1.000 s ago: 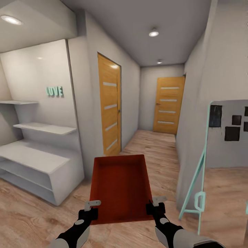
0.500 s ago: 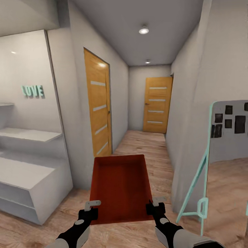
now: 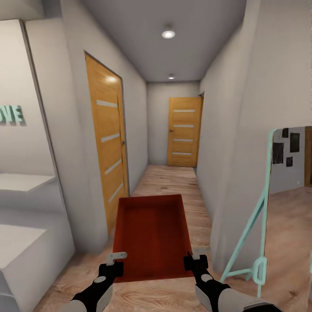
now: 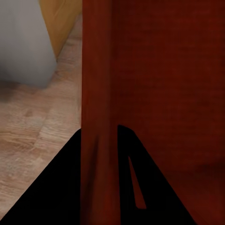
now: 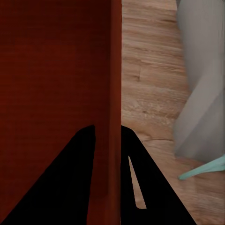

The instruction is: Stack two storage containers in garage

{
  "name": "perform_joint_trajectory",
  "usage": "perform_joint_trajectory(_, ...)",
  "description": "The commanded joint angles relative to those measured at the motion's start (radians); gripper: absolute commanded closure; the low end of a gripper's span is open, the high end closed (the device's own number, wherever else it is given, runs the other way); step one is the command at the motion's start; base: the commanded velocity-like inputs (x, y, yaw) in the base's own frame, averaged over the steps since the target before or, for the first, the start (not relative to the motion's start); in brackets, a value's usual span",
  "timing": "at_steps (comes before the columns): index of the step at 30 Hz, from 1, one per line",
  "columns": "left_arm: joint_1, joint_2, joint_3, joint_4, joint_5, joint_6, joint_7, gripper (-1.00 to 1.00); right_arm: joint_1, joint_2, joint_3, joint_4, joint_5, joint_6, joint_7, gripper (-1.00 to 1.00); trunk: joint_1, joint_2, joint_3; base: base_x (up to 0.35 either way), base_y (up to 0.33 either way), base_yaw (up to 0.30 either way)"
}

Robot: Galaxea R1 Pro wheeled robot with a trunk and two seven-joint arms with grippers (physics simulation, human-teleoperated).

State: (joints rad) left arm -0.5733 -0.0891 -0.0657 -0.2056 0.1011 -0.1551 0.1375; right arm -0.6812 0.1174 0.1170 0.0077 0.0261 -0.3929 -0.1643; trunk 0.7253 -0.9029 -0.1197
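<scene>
One orange-red storage container (image 3: 151, 236) hangs level in front of me over the light wood plank floor, open side up and empty. My left gripper (image 3: 114, 265) is shut on its near left wall (image 4: 96, 93). My right gripper (image 3: 193, 260) is shut on its near right wall (image 5: 115, 84). In each wrist view a black finger sits on either side of the thin red wall. I am at the mouth of a hallway; the garage is out of view.
An orange-wood door (image 3: 106, 147) with pale stripes lines the left hallway wall, and another door (image 3: 184, 131) closes the far end. A white shelf unit (image 3: 21, 242) stands at left. A mint-framed standing mirror (image 3: 264, 208) leans at right, close to the wall corner (image 3: 221, 173).
The whole view has shifted: I have moved forward and turned toward the hallway, so the shelf unit slid left and the doors grew nearer. Both grippers and the container keep their pose.
</scene>
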Motion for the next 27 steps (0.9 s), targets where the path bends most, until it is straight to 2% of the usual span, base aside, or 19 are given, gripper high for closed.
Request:
perform_joint_trajectory(1,0.0,0.02,-0.034,-0.003,0.002,-0.054,0.007,1.0,-0.001,-0.004,-0.051,0.003,0.012,0.002,-0.005,1.0,0.001,-0.001,-0.002,0.309,0.193,-0.232)
perform_joint_trajectory(22,0.0,0.02,-0.034,-0.003,0.002,-0.054,0.007,1.0,-0.001,-0.004,-0.051,0.003,0.012,0.002,-0.003,1.0,0.001,-0.001,-0.002,0.309,0.193,-0.232)
perform_joint_trajectory(27,0.0,0.02,-0.034,-0.003,0.002,-0.054,0.007,1.0,-0.001,-0.004,-0.051,0.003,0.012,0.002,-0.003,1.0,0.001,-0.001,-0.002,0.309,0.193,-0.103)
